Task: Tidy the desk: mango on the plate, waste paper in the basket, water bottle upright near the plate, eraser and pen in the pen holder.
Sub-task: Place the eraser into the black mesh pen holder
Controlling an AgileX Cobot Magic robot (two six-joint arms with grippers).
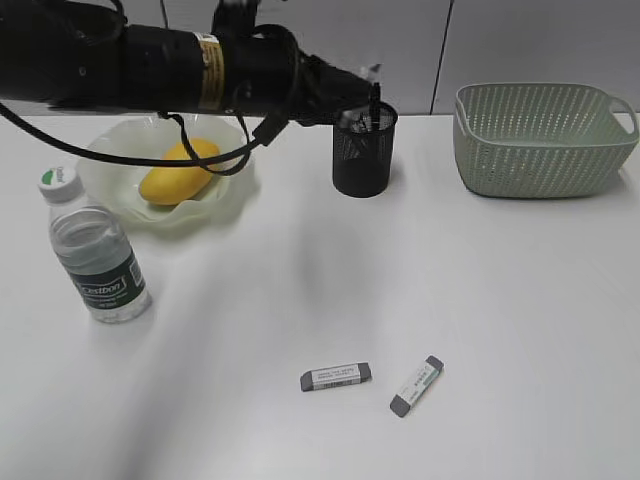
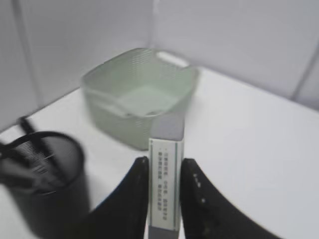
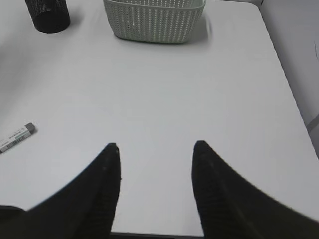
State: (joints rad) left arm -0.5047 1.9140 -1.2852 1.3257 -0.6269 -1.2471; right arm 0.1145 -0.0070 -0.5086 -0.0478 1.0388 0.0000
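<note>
1. Grey-and-white, the eraser (image 2: 167,174) you are carrying sits pinched between the two fingers of your left hand (image 2: 166,199), so that hand is closed on it; its printed sleeve faces the wrist camera.
2. You look to be in the eraser step: in the exterior view your left arm reaches across to the black mesh pen holder (image 1: 364,150), and the wrist view puts the holder (image 2: 42,184) low and to the left of the eraser, not under it.
3. The held eraser's long axis runs across the fingers, one grey end sticking up above them and the other down below. Whether that end is tipped downward enough to drop in, you cannot tell.
4. Next, you probably need to bring that lower end over the holder's open mouth, clear of the dark pens already standing inside, before letting go.
5. Two more erasers (image 1: 336,377) (image 1: 416,385) lie flat on the white surface (image 1: 480,300) near its front edge, close together but apart; the left one lies roughly crosswise, the right one slants up to the right.
6. Your right hand (image 3: 155,194) hangs open and empty above bare surface.
7. Elsewhere, the mango (image 1: 179,171) lies on the plate (image 1: 115,150) and the water bottle (image 1: 95,250) stands upright just beside it.
</note>
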